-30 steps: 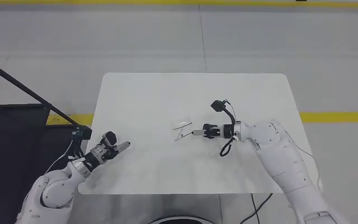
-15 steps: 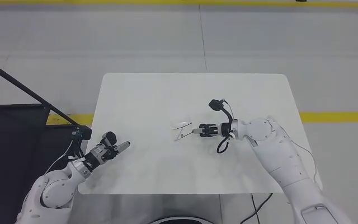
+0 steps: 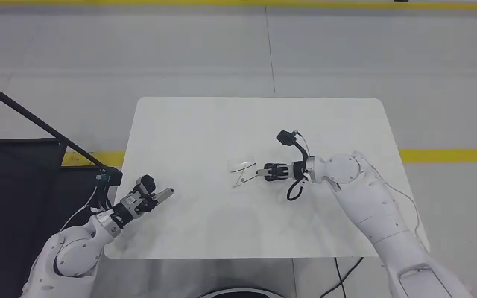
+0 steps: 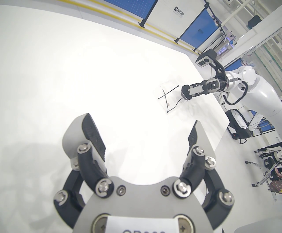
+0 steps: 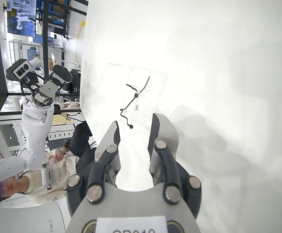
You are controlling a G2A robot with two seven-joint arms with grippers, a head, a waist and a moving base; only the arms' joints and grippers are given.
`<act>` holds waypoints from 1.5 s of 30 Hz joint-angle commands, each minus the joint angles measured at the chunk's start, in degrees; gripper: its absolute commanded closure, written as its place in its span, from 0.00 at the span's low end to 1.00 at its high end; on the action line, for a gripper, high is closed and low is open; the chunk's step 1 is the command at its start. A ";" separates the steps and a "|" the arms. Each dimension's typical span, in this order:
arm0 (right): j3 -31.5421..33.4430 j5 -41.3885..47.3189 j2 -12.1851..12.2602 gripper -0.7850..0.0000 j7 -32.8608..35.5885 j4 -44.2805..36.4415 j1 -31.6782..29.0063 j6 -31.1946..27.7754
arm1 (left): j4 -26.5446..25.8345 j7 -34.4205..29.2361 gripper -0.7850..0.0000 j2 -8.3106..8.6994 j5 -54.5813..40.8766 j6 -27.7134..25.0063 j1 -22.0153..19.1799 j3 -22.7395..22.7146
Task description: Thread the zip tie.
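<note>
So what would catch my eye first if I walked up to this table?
Probably the thin black zip ties lying on clear plastic near the middle of the white table. The right gripper hangs open right beside them, while the left gripper sits, also open, far off at the table's near left corner.

A panel (image 4: 179, 11) bears a dark logo and a word; a label (image 4: 143, 225) on the left gripper (image 4: 143, 123) and a second label (image 5: 132, 224) on the right gripper (image 5: 135, 120) show characters cut off.
</note>
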 commanded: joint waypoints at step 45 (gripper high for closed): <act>-1.37 0.90 -0.96 1.00 0.37 2.00 1.64 -1.29 | 0.00 0.00 0.00 0.00 0.00 0.00 0.00 0.00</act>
